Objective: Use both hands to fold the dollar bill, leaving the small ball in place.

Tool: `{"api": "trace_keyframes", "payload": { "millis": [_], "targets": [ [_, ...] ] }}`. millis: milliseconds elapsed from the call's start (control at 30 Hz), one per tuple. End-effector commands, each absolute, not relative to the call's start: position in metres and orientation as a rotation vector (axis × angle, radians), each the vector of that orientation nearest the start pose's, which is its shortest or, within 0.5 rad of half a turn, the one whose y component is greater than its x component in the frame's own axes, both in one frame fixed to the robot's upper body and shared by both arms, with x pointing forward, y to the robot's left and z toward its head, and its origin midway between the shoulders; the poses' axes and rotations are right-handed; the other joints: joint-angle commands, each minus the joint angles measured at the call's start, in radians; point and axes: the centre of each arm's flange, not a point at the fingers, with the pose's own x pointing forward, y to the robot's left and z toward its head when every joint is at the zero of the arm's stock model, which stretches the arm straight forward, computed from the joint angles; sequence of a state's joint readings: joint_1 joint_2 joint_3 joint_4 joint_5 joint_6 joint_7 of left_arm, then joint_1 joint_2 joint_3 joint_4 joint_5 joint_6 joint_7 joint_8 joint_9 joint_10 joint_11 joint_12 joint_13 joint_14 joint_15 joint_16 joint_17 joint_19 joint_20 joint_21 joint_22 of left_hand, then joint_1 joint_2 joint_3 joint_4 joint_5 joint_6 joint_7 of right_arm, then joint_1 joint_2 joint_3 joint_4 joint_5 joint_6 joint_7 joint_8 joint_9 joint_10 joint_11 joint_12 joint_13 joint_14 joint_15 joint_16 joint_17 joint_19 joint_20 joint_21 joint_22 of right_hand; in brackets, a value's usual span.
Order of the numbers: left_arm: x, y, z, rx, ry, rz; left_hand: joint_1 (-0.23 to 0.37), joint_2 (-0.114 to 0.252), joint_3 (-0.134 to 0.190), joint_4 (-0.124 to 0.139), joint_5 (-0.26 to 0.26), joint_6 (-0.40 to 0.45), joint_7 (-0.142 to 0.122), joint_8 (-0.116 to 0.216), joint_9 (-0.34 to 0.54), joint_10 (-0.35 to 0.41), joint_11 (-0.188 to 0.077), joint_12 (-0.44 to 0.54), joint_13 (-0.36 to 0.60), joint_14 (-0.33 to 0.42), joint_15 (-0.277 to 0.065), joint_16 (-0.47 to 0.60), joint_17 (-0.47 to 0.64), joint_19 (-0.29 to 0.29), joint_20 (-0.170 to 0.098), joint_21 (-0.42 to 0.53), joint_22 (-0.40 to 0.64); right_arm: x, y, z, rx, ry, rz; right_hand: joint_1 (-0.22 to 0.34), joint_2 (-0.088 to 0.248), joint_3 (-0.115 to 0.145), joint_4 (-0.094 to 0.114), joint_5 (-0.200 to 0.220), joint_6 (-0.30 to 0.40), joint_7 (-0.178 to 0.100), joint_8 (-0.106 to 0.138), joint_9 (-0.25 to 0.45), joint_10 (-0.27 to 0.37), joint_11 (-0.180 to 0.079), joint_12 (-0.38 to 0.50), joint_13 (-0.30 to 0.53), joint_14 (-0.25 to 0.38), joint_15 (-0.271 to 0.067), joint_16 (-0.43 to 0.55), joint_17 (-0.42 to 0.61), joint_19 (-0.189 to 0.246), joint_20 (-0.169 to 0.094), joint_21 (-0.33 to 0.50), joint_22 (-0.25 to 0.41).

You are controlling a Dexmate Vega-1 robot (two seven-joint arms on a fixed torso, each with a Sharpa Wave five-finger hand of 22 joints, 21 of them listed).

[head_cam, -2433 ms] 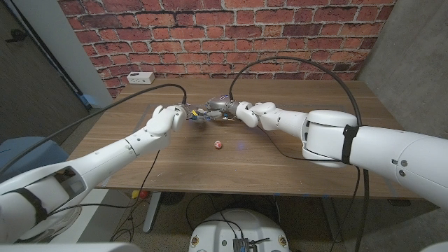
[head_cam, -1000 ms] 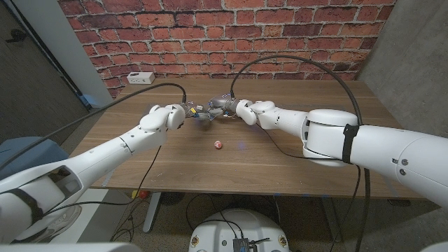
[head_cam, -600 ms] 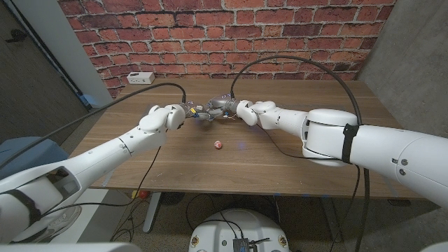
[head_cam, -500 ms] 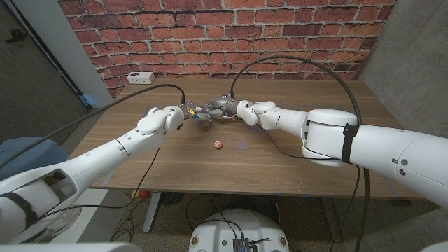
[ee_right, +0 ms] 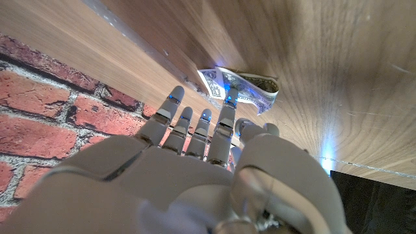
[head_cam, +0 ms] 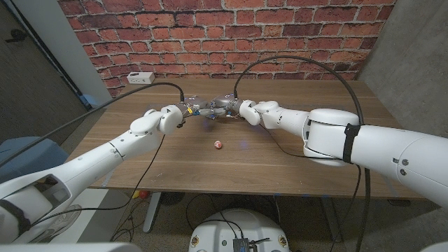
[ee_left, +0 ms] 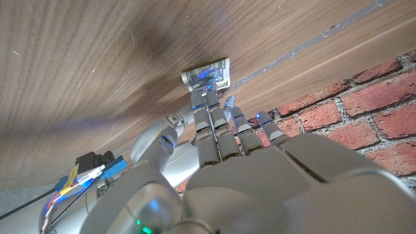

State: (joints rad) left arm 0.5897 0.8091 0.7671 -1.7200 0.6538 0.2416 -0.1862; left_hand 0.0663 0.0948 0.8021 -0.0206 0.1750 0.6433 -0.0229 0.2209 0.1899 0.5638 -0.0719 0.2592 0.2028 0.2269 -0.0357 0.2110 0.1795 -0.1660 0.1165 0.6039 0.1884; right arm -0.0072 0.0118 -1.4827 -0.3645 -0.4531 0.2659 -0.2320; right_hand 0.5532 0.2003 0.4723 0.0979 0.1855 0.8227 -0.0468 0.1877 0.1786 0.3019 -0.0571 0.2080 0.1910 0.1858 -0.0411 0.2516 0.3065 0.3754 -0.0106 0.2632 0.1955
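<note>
Between my hands the bill now lies folded, the left one closing after moving toward the right, ball untouched nearby.

head view: the dollar bill is too small and too blurred between the left hand and right hand to tell its folds. wrist views: fingers cover its near edge; whether either hand pinches it cannot be told.
</note>
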Motion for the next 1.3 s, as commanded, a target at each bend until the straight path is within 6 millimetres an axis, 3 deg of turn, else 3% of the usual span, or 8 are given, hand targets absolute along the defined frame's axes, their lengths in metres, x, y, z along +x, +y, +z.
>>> {"api": "trace_keyframes", "payload": {
  "millis": [33,200,500,633,767,833,1300],
  "targets": [
    [0.629,0.201,0.037,1.670,-0.430,-0.092,-0.020,0.008,-0.003,0.013,-0.003,-0.022,-0.003,-0.012,0.001,-0.030,0.000,-0.015,0.001,-0.009,0.000,-0.005,0.006,-0.013,0.005,-0.008,0.006,0.722,0.007,0.020,-1.777,-0.775,0.341,0.005,-0.004,0.002,-0.006,0.004,-0.004,-0.001,0.000,0.005,0.003,-0.007,-0.004,0.002,0.008,-0.074,0.007,0.001,0.007,-0.006,0.004,0.001],
    [0.632,0.199,0.036,1.691,-0.383,-0.094,-0.035,0.007,-0.011,0.028,-0.005,-0.013,0.006,-0.011,0.001,-0.022,-0.002,-0.014,0.001,-0.008,0.003,-0.003,0.010,-0.017,0.005,-0.010,0.007,0.722,0.006,0.020,-1.777,-0.767,0.339,0.004,-0.004,0.003,-0.007,0.004,-0.003,-0.001,0.000,0.005,0.004,-0.005,-0.004,0.002,0.008,-0.073,0.008,0.002,0.008,-0.007,0.005,0.001],
    [0.641,0.199,0.033,1.699,-0.290,-0.123,-0.061,0.010,-0.028,0.068,-0.006,-0.055,-0.006,-0.031,-0.001,-0.058,-0.010,-0.034,0.000,-0.035,0.014,-0.010,0.016,-0.031,0.010,-0.016,0.009,0.723,0.004,0.020,-1.769,-0.763,0.340,0.004,-0.004,0.004,-0.009,0.003,-0.002,0.001,0.001,0.005,0.004,-0.004,-0.004,0.002,0.009,-0.072,0.009,0.002,0.008,-0.010,0.005,0.001],
    [0.645,0.199,0.032,1.701,-0.245,-0.130,-0.067,0.013,-0.043,0.122,-0.005,-0.151,-0.028,-0.051,-0.005,-0.147,-0.025,-0.067,-0.003,-0.090,0.021,-0.022,0.017,-0.056,0.012,-0.027,0.011,0.723,0.003,0.020,-1.769,-0.753,0.342,0.004,-0.005,0.004,-0.010,0.003,-0.001,0.001,0.001,0.005,0.005,-0.002,-0.004,0.002,0.009,-0.072,0.010,0.002,0.007,-0.012,0.005,0.001],
    [0.647,0.199,0.031,1.696,-0.236,-0.139,-0.065,0.009,-0.053,0.147,-0.004,-0.236,-0.042,-0.057,-0.008,-0.229,-0.031,-0.082,-0.006,-0.132,0.029,-0.027,0.016,-0.070,0.012,-0.032,0.014,0.724,0.002,0.020,-1.767,-0.746,0.341,0.005,-0.005,0.005,-0.011,0.003,0.001,0.003,0.002,0.005,0.006,-0.002,-0.004,0.002,0.009,-0.073,0.010,0.002,0.007,-0.014,0.005,0.001],
    [0.648,0.199,0.032,1.696,-0.226,-0.144,-0.065,0.009,-0.054,0.149,-0.004,-0.242,-0.044,-0.056,-0.008,-0.235,-0.029,-0.082,-0.007,-0.137,0.030,-0.028,0.016,-0.071,0.012,-0.032,0.014,0.724,0.002,0.021,-1.765,-0.741,0.340,0.004,-0.005,0.005,-0.011,0.003,0.001,0.003,0.002,0.005,0.006,-0.002,-0.004,0.002,0.009,-0.073,0.010,0.002,0.007,-0.015,0.005,0.001],
    [0.657,0.201,0.027,1.693,-0.079,-0.184,-0.076,-0.003,-0.091,0.194,-0.003,-0.094,-0.014,-0.005,-0.009,-0.105,-0.018,-0.030,-0.009,-0.117,0.031,-0.002,0.016,-0.079,0.010,-0.033,0.018,0.725,0.000,0.022,-1.754,-0.736,0.335,0.002,-0.004,0.005,-0.012,0.003,0.000,0.004,0.001,0.005,0.007,0.001,-0.004,0.002,0.011,-0.072,0.012,0.003,0.009,-0.021,0.006,0.001]
  ]
}}
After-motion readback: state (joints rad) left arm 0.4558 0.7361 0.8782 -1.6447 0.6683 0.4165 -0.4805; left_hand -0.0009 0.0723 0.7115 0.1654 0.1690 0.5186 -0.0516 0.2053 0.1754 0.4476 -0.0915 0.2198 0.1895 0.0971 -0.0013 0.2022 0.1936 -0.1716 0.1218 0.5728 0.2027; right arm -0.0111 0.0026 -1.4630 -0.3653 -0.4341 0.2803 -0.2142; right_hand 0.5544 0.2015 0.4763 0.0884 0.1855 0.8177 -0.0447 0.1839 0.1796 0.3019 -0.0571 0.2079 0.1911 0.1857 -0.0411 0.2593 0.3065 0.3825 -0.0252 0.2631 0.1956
